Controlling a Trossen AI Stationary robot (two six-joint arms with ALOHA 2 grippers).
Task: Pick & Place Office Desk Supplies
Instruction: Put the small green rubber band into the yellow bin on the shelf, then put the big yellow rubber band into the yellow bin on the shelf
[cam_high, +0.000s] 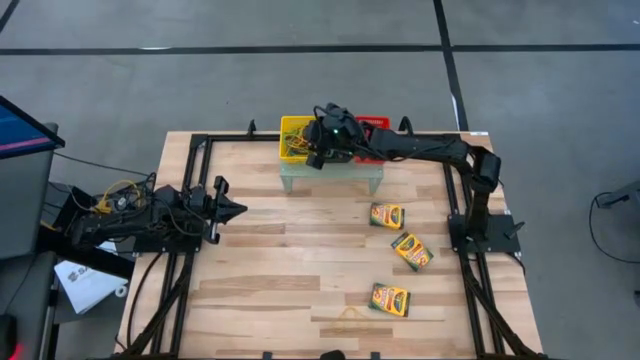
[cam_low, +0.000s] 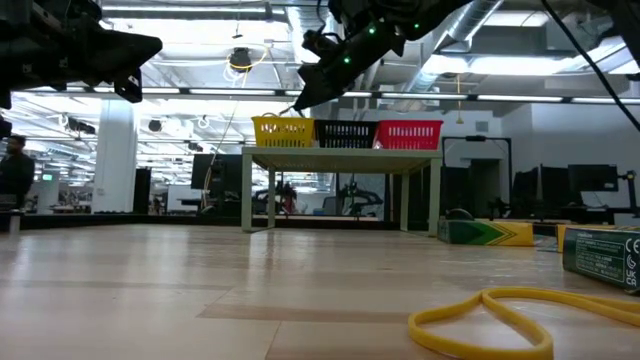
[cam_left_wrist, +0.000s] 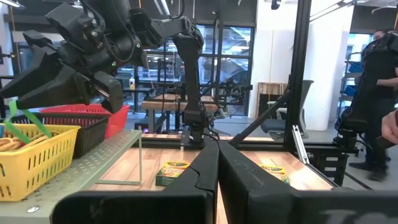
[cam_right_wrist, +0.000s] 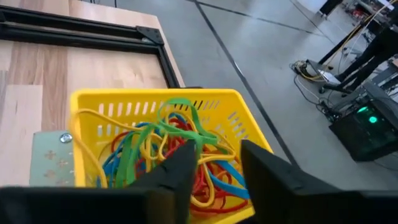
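Note:
My right gripper (cam_right_wrist: 214, 155) hovers open over the yellow mesh basket (cam_right_wrist: 87, 106) at the table's far middle. The basket holds several rubber bands (cam_right_wrist: 155, 155) in red, blue, green and yellow. A green band (cam_left_wrist: 28, 124) rises above the basket's rim right at the fingertips. Three yellow-and-green crayon boxes (cam_high: 387, 215) (cam_high: 411, 250) (cam_high: 390, 299) lie flat on the right half of the table. One yellow band (cam_low: 520, 320) lies flat near the front edge. My left gripper (cam_high: 238, 208) waits shut at the table's left, holding nothing. My right gripper stands with its fingers apart, slanting down from the table's right over the basket. The green band's loop (cam_right_wrist: 189, 115) lies right beside one fingertip (cam_right_wrist: 183, 152). Whether the finger touches the band, I cannot tell.
The yellow basket stands in a row with a black basket (cam_low: 345, 133) and a red basket (cam_low: 408, 133) on a small grey-green stand (cam_high: 332, 175). A black frame (cam_high: 200, 140) runs around the table. People show in the room beyond (cam_left_wrist: 379, 93).

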